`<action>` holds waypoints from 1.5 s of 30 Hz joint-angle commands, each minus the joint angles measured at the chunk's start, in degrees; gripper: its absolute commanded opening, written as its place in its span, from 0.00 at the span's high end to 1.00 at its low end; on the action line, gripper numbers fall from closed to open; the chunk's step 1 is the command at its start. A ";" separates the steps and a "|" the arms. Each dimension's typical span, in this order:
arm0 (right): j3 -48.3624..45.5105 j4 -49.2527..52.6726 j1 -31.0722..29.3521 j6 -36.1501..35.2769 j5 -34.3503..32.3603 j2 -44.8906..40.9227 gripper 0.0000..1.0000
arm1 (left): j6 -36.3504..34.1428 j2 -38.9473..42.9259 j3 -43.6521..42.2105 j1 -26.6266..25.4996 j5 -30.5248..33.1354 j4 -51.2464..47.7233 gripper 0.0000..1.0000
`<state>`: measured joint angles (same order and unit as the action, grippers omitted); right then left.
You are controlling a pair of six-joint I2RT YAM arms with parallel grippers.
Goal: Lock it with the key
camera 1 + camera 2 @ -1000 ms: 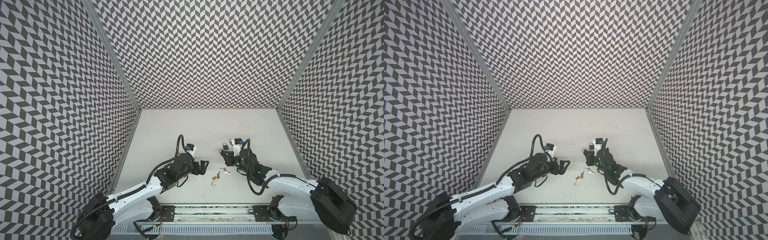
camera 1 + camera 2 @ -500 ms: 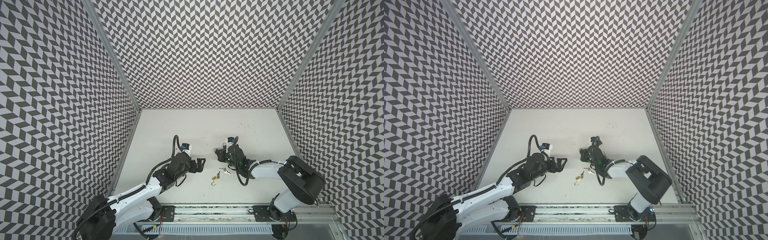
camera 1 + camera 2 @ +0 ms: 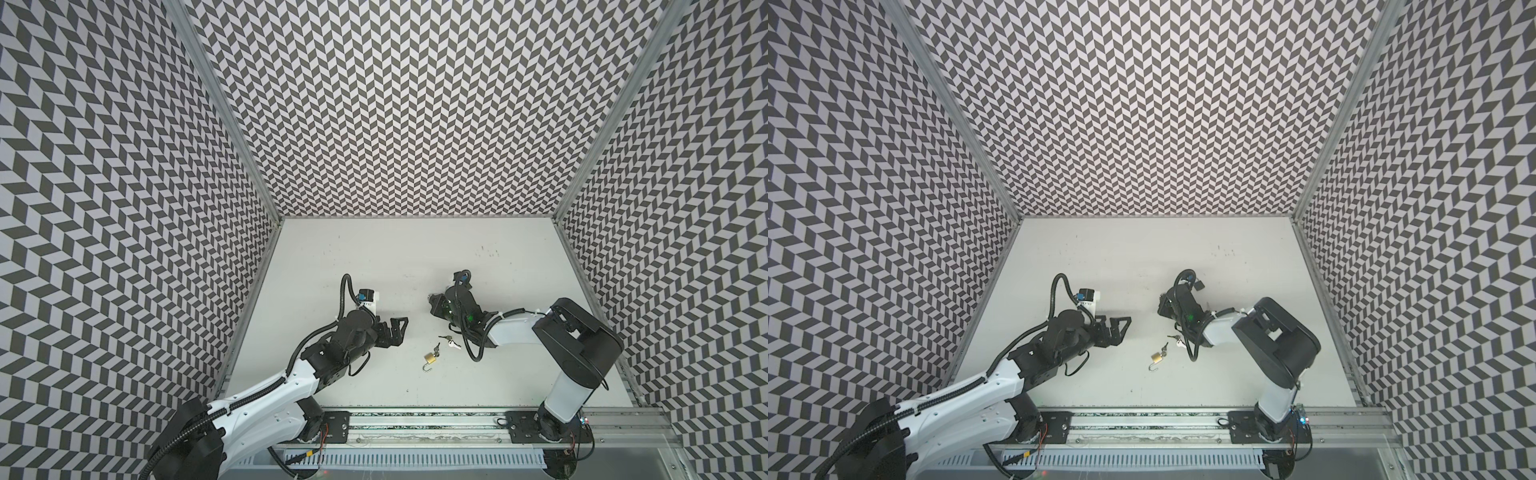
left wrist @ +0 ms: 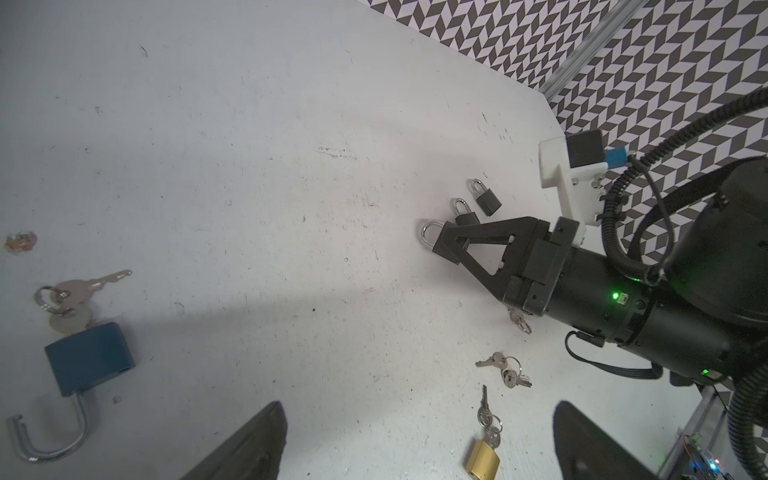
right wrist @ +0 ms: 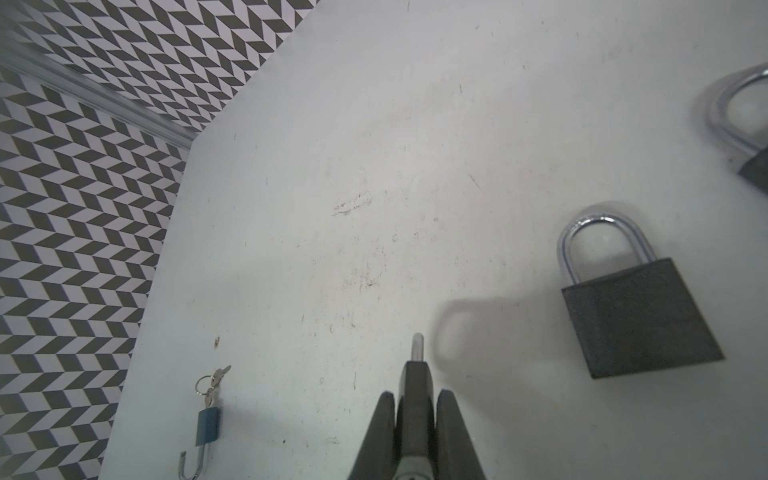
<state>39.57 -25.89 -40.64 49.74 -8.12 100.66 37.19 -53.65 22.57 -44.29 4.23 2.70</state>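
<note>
In both top views the left hand (image 3: 399, 332) sits left of centre in the lower half of the frame, low over the grey tabletop (image 3: 415, 257). Its jaws are spread wide and hold nothing. The left wrist view shows its two fingers (image 4: 249, 449) well apart, with the brass padlock and its keys in view between them. That view also takes in a blue padlock (image 4: 89, 357) lying flat with its shackle swung open. A ring of keys (image 4: 66, 299) touches the end of its body; whether one sits in the keyhole I cannot tell.

Just right of the left hand, near the lower middle of the frame, a small brass padlock (image 3: 431, 357) lies flat with its shackle open. A key (image 3: 436, 347) on a ring sits at its base. Up and to the right of it lies a loose key bunch (image 3: 451, 341), close beside the right arm's cable.

Right of centre, the right hand (image 3: 434, 305) points toward the left side of the frame. Its jaws are narrow, clamped on a dark padlock (image 5: 415, 399) held edge-on. The silver shackle (image 5: 417, 347) pokes out past the fingertips, and its shadow falls on the tabletop beside it. Near it a black padlock (image 5: 636, 316) lies flat with its shackle closed, and another black padlock (image 4: 487, 201) lies just beyond that.
</note>
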 commanded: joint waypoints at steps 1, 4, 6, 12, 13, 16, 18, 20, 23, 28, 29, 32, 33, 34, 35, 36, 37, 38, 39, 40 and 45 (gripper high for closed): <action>0.90 -2.03 0.39 2.03 -1.02 1.25 0.98 | 0.71 0.52 -0.41 0.43 1.02 0.45 0.00; 0.86 -2.40 0.53 1.82 -0.75 2.31 0.97 | 0.69 0.66 -0.55 0.42 1.26 0.29 0.00; 0.96 -2.39 0.65 1.86 -0.67 2.74 0.94 | 0.78 0.76 -0.47 0.52 1.06 0.30 0.00; 0.62 -1.77 0.74 1.86 -1.27 2.40 0.78 | 0.89 0.89 -0.63 0.62 0.23 0.14 0.00; 0.52 -1.50 0.74 1.86 -1.58 2.03 0.76 | 0.87 1.00 -0.67 0.68 0.13 0.14 0.00; -0.06 -0.74 0.74 1.47 -2.53 0.52 0.75 | 0.95 1.09 -0.74 0.96 -0.66 0.09 0.00; -0.36 0.13 0.78 0.97 -3.19 -1.18 0.74 | 1.04 1.06 -0.73 1.29 -1.22 -0.02 0.00; -0.67 1.03 0.75 0.01 -4.03 -3.34 0.74 | 1.17 1.24 -0.55 1.41 -1.69 -0.30 0.00; -1.70 2.76 0.65 -2.74 -4.89 -7.94 0.71 | 1.31 1.78 -0.26 1.58 -2.91 -1.16 0.00; -5.98 7.29 -0.54 -8.86 -5.47 -17.82 0.69 | 1.05 5.21 -1.53 1.57 -6.67 -0.65 0.00; -6.42 9.46 -0.97 -10.39 -4.62 -19.80 0.69 | 1.11 5.80 -1.85 1.28 -7.36 -0.63 0.00; -7.21 16.13 -2.77 -12.97 -2.59 -24.64 0.70 | 1.53 6.63 -2.04 -0.87 -6.43 -2.55 0.00; -7.42 18.30 -3.37 -13.22 -2.27 -26.13 0.70 | 1.74 6.56 -1.94 -2.02 -5.66 -3.18 0.00; -7.75 20.54 -3.98 -13.56 -1.91 -27.81 0.70 | 2.03 6.41 -1.86 -3.52 -4.73 -3.86 0.00; -8.13 22.38 -4.77 -14.01 -1.63 -29.76 0.70 | 2.53 6.25 -1.86 -4.99 -3.88 -4.34 0.00; -8.62 23.49 -5.25 -14.97 -0.56 -31.35 0.69 | 3.15 6.11 -1.90 -6.30 -3.23 -4.56 0.00; -9.26 24.19 -5.49 -16.69 1.68 -33.30 0.69 | 3.97 5.94 -2.09 -7.88 -2.33 -4.70 0.00; -9.89 24.59 -5.59 -18.41 4.49 -35.28 0.68 | 4.94 5.88 -2.39 -9.64 -1.26 -4.69 0.00; -10.22 25.01 -5.67 -19.50 6.62 -36.92 0.68 | 5.80 5.99 -2.70 -10.53 -0.55 -4.64 0.00; -10.46 25.26 -5.72 -20.74 8.79 -38.41 0.66 | 6.70 6.24 -3.02 -11.54 -0.07 -4.38 0.00; -8.01 26.24 -5.76 -28.34 13.61 -42.21 0.49 | 9.62 9.48 -5.28 -12.48 0.78 -2.65 0.01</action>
<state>29.58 -0.12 -46.11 27.88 1.17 59.99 43.70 -46.17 18.20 -56.62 2.35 -0.56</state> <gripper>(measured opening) 0.493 0.987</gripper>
